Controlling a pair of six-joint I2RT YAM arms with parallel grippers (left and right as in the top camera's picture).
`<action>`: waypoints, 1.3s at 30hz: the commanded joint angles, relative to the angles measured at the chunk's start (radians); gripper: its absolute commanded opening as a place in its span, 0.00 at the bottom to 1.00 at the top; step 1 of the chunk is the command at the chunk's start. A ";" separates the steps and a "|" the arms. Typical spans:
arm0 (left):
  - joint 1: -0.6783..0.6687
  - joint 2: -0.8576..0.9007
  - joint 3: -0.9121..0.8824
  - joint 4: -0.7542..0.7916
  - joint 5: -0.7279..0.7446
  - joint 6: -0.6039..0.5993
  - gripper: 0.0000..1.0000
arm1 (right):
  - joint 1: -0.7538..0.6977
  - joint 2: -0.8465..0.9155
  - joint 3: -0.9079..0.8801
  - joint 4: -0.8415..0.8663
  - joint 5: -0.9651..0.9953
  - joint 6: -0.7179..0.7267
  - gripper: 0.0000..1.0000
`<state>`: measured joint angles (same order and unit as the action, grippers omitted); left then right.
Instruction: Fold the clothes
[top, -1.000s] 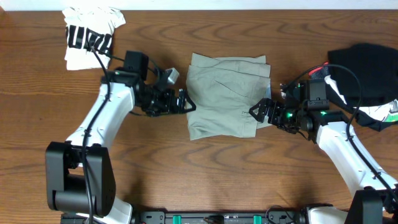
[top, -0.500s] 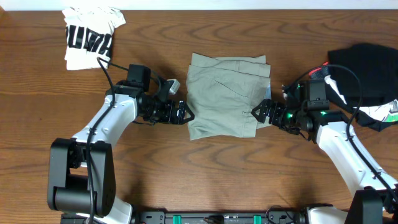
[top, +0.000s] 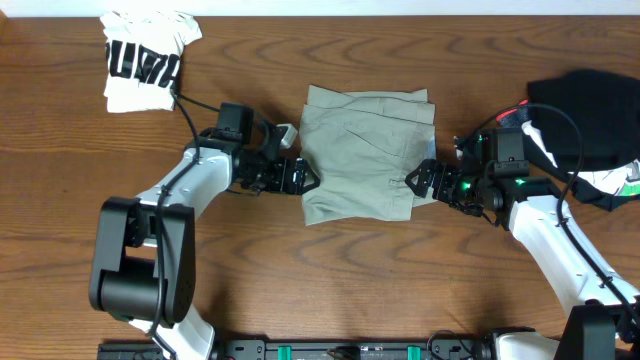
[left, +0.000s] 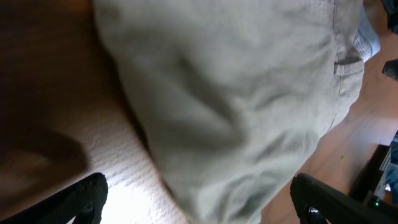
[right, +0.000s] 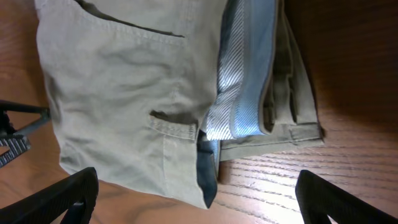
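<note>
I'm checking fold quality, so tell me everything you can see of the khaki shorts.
The shorts are pale khaki grey-green, cotton-looking, folded into a compact, slightly wrinkled rectangle lying flat at the middle of the wooden table. The right wrist view shows a slit pocket, a belt loop and lighter striped lining at the layered edge. The open left end effector and open right end effector sit at opposite lower edges; contact is unclear.
</note>
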<state>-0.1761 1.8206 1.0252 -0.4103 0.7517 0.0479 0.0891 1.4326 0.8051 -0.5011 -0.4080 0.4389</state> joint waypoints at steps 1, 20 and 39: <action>-0.023 0.021 -0.002 0.031 -0.002 -0.037 0.96 | 0.004 -0.013 0.004 -0.002 0.030 -0.006 0.99; -0.060 0.173 -0.001 0.278 -0.039 -0.340 0.88 | 0.004 -0.013 0.004 -0.005 0.047 -0.007 0.99; -0.108 0.184 0.081 0.419 -0.061 -0.382 0.06 | 0.004 -0.013 0.004 -0.011 0.091 -0.007 0.99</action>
<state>-0.2859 1.9926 1.0462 0.0036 0.7208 -0.3470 0.0891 1.4326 0.8047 -0.5087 -0.3347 0.4393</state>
